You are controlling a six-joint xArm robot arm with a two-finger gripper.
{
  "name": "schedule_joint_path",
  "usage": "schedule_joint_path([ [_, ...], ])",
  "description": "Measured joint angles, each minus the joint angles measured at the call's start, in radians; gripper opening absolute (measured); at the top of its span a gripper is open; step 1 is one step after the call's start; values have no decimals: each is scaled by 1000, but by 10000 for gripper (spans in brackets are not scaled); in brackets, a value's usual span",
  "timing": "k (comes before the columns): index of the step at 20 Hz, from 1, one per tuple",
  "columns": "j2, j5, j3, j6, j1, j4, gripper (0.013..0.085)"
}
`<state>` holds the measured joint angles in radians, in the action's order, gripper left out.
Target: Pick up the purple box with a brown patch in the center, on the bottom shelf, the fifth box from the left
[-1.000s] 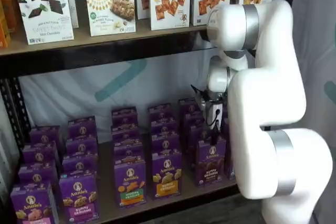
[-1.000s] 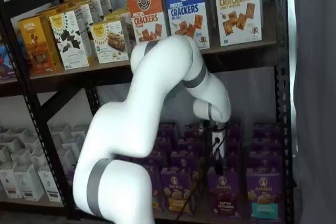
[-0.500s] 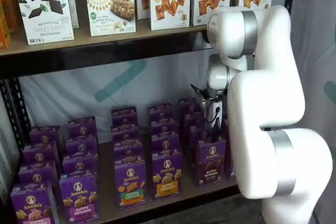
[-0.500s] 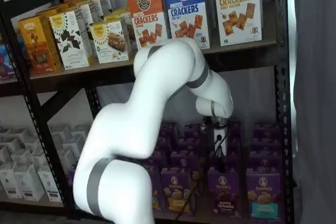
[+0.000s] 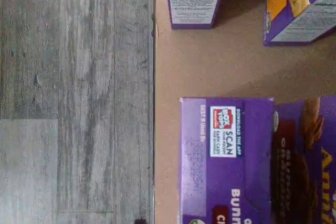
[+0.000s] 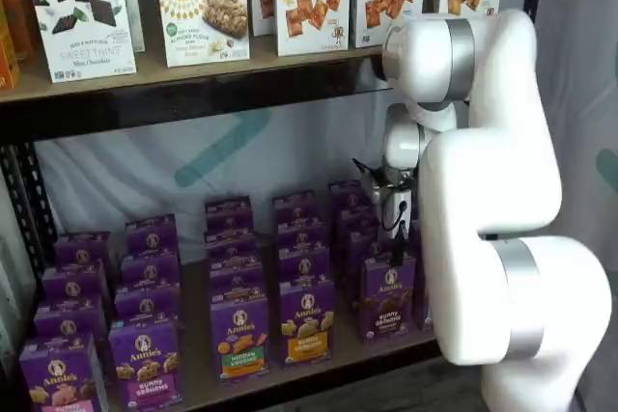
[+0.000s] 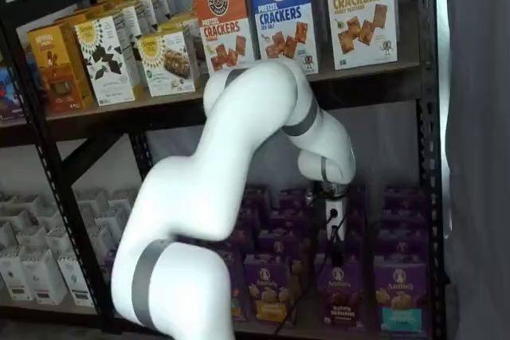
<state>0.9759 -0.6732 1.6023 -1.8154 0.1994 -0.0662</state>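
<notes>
Setting: black metal racking with tan board shelves; the upper shelf [image 6: 193,69] carries cracker cartons, the bottom shelf [image 6: 328,359] carries rows of purple cartons, and grey plank flooring [image 5: 73,98] shows past the board edge in the wrist view.
Target location: the purple box [image 6: 388,294] stands at the front of its row on the bottom shelf, near the right end, just beside the orange-strip carton [image 6: 307,320]; it shows in both shelf views [image 7: 339,294], and in the wrist view its top flap shows near one corner [image 5: 231,156].
Tool: the tool [image 6: 398,238] hangs beside the front of the purple box, apart from it; its dark fingers are seen too narrowly to show a gap, but the jaws stand fully spread and hold nothing.
Handling: likely a light paperboard carton, stiff at the edges, with panels that would dent under a hard squeeze; its glossy print may be a little slippery.
Where to hold: probably across the thin depth near the top, on the front and back panels, since neighbours stand close at the sides.
Orientation: upright, long axis vertical, printed front facing out toward the rail.
</notes>
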Motion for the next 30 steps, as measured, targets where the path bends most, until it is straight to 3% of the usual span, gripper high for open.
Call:
schedule_joint_path([
  [23, 83, -8, 54, 59, 0, 75, 850],
  [30, 98, -11, 68, -4, 7, 6, 850],
])
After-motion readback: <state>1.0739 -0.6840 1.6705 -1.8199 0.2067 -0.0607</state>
